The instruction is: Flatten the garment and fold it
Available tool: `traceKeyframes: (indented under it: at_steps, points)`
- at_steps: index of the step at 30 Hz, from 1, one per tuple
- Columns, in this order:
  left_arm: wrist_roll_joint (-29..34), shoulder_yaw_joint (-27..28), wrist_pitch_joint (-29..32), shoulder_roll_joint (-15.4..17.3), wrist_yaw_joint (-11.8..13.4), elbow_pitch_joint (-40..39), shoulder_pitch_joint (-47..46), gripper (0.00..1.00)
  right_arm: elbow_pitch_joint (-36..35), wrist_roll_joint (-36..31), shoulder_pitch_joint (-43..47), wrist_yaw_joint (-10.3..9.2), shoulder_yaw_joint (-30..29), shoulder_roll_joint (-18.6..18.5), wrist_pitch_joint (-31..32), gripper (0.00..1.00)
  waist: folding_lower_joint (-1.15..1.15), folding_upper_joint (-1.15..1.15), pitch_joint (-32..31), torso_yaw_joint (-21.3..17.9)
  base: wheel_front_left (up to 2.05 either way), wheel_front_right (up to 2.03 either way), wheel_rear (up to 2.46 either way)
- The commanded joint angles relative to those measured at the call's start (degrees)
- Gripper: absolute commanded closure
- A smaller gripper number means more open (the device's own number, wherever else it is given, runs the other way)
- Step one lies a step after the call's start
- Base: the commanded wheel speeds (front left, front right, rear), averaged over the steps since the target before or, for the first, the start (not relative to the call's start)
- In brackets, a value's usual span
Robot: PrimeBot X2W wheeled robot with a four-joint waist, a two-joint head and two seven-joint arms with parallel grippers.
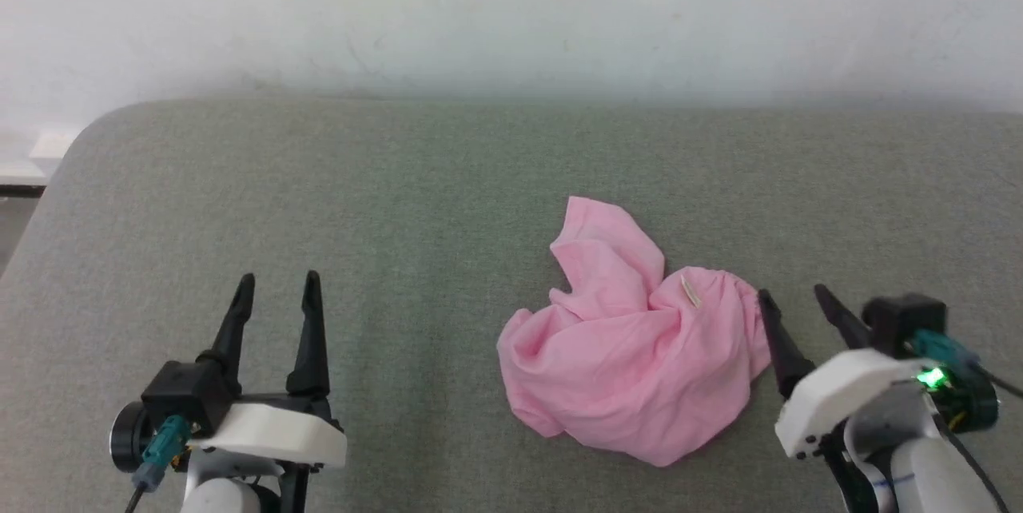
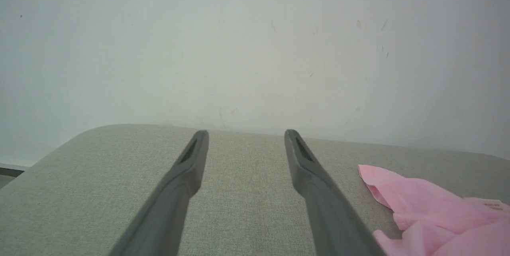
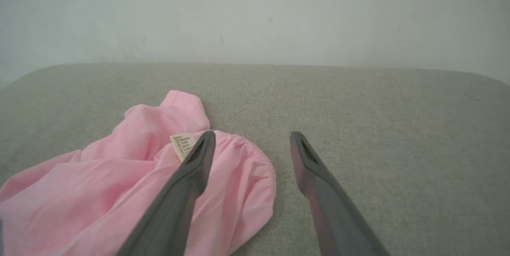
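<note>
The garment point(image 1: 631, 353) is a light pink cloth lying crumpled in a heap on the grey cushioned surface point(image 1: 400, 201), right of centre. A small white tag point(image 1: 690, 291) shows near its gathered right edge point(image 3: 255, 154). My right gripper point(image 1: 794, 298) stands open just beside that right edge, its left finger over the cloth in the right wrist view, nothing between the fingers. My left gripper point(image 1: 278, 281) is open at the lower left, well away from the cloth; the garment point(image 2: 434, 208) shows at the right of its wrist view.
A pale wall point(image 1: 511, 9) rises behind the grey surface. The surface's rounded left corner point(image 1: 88, 137) drops off toward a strip of floor and skirting at the far left. Bare fabric stretches around the garment on all sides.
</note>
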Motion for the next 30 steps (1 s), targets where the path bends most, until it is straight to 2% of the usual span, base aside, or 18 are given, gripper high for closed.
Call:
traceKeyframes:
  at_steps: [1,5,10,17,18,19,20,22,25,27,30]
  points:
    - [0.9,0.19,-0.27,-0.41,-0.53,-0.16,0.43,0.0,1.81,0.29,-1.88,-0.05,0.25,-0.44,1.92,0.0,-0.01,0.0,0.74,0.94,0.0,0.0,0.0]
    - [1.95,0.53,-0.27,-1.76,-1.72,0.08,-0.19,0.0,9.63,2.65,-7.59,-0.05,2.28,-4.1,10.39,0.0,-0.01,0.0,1.51,1.93,0.0,0.0,0.0]
    - [2.8,0.82,-0.27,-3.41,-3.05,0.42,-1.01,0.0,18.06,5.61,-14.2,-0.05,7.2,-7.47,16.92,0.0,-0.01,0.0,2.21,2.61,0.0,0.0,0.0]
    - [3.58,0.78,-0.27,-4.89,-4.51,1.25,-1.72,0.0,29.27,11.78,-18.05,-0.05,14.94,-10.16,28.45,0.0,-0.01,0.0,2.24,3.29,0.0,0.0,0.0]
    - [3.65,0.84,-0.27,-5.03,-4.65,1.39,-1.73,0.0,29.93,12.83,-18.16,-0.05,15.72,-10.29,29.39,0.26,-0.01,0.0,2.17,3.27,0.0,0.0,0.0]
    - [3.71,0.94,-0.27,-5.14,-4.76,1.5,-1.7,0.0,30.33,13.63,-18.27,-0.05,16.49,-10.54,30.03,0.76,-0.01,0.0,2.08,3.2,0.0,0.0,0.0]
    - [3.78,1.07,-0.27,-5.25,-4.85,1.58,-1.62,0.0,30.32,14.46,-18.41,-0.05,17.06,-10.73,30.06,1.0,-0.01,0.0,2.0,3.06,0.0,0.0,0.0]
    - [3.9,1.33,-0.27,-5.43,-4.99,1.71,-1.44,0.0,28.98,15.08,-18.91,-0.05,17.9,-11.52,27.65,1.0,-0.01,0.0,1.82,2.71,0.0,0.0,0.0]
    - [3.98,1.6,-0.27,-5.64,-5.28,1.96,-1.31,0.0,24.63,13.26,-19.65,-0.05,15.63,-13.1,16.79,1.0,-0.01,0.0,1.53,2.26,0.0,0.0,0.0]
    - [4.14,1.84,-0.27,-5.73,-5.4,2.03,-1.12,0.0,21.65,11.4,-18.96,-0.05,11.16,-12.78,9.16,1.0,-0.01,0.0,1.14,1.86,0.0,0.0,0.0]
    - [4.44,2.37,-0.27,-5.81,-5.56,2.13,-0.46,0.0,16.87,8.0,-15.53,-0.05,3.02,-10.73,1.99,1.0,-0.01,0.0,0.39,1.17,0.0,0.0,0.0]
